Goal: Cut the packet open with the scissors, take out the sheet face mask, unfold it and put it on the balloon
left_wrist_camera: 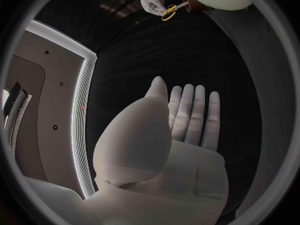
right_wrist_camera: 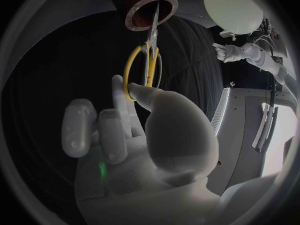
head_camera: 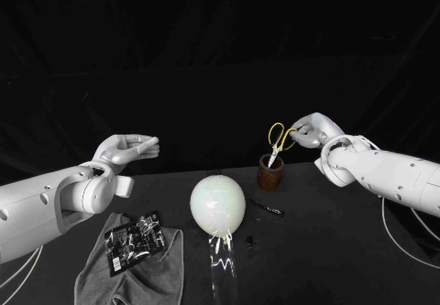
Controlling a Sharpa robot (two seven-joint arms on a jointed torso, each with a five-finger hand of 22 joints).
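Pinching scissors [head_camera: 277,143] handle w/ R hand [head_camera: 311,131], tips in cup [head_camera: 271,177], L hand [head_camera: 128,149] empty, fingers straight, clear of balloon [head_camera: 217,204]

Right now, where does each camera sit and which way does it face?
Head: on the head, looking down at the table, balloon and packet; left arm and right arm show.
Left wrist: behind the left hand, facing past it toward the scissors.
Right wrist: behind the right hand, facing the scissors it holds in the holder.
Shared: all three show scissors and balloon.
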